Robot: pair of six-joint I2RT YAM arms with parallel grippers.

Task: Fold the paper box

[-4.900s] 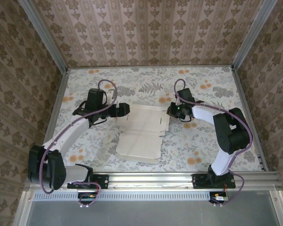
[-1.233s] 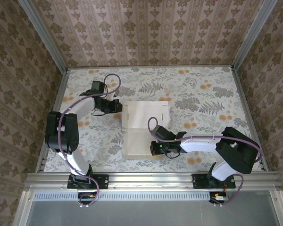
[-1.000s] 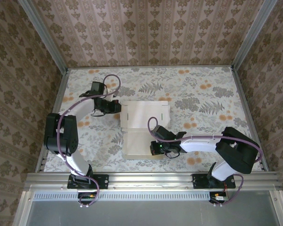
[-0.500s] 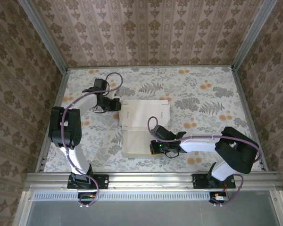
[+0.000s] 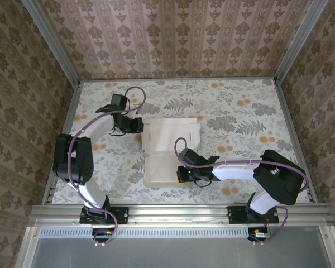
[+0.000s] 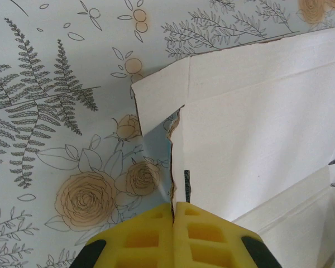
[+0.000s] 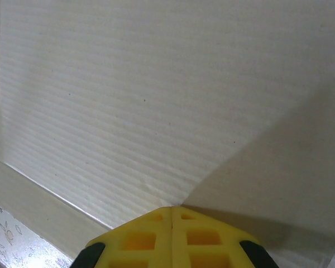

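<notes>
Both arms (image 5: 97,129) (image 5: 237,168) low (end effectors (image 5: 140,126) (image 5: 181,175) closed)

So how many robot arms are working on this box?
2. The left arm reaches to the box's far-left edge. The right arm stretches across the near side, its end effector over the box's near panel.

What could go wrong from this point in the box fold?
1. The left gripper is shut right at the paper box's left edge, where the card looks ragged beside the corner flap. Pushing or pulling here may tear it further.
2. The right gripper is shut and seems only to bear on the near panel, so the box may slide on the table rather than crease.
</notes>
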